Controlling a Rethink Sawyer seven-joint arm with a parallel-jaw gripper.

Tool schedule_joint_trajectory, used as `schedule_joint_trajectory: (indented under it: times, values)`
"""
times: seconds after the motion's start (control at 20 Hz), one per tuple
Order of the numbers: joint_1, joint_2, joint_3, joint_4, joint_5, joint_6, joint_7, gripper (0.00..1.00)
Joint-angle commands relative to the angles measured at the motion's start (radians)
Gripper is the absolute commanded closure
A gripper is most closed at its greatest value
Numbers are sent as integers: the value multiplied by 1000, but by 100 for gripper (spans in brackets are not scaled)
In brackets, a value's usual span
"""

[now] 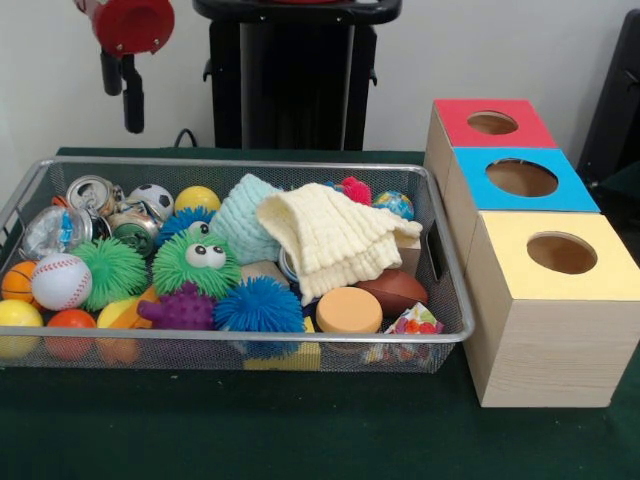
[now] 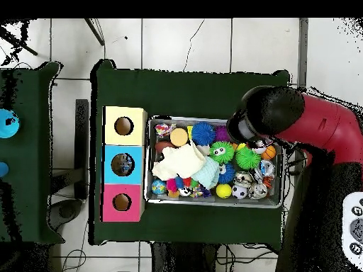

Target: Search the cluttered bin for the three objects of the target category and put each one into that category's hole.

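The wire-mesh bin (image 1: 250,163) is full of toys; it also shows in the overhead view (image 2: 213,203). One clear, wrinkly plastic bottle (image 1: 52,232) with a bit of blue label lies at the bin's left end, next to a baseball. In the overhead view a bottle (image 2: 266,168) shows at the bin's right end. The other bottles are hidden. My gripper (image 1: 122,110) hangs high above the bin's near left part, open and empty. In the overhead view the red arm (image 2: 312,124) covers it.
Two shiny cans (image 1: 92,192) lie by the bottle. Spiky balls, sports balls and a cream cloth (image 1: 335,240) fill the bin. Three wooden boxes with round holes stand to the right: red (image 1: 495,123), blue (image 1: 522,178), yellow (image 1: 560,253).
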Motion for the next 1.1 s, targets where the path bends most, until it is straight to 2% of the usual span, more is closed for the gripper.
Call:
schedule_joint_trajectory:
  times: [0.05,0.25,0.6,0.95,1.1]
  values:
    - [-24,64,45,25,17,-84,26,0]
    - [-44,96,67,-17,16,-61,-25,0]
    - [-86,190,119,-150,11,17,-138,0]
    - [-101,221,136,-188,15,39,-162,0]
    - [-101,215,135,-166,13,24,-154,0]
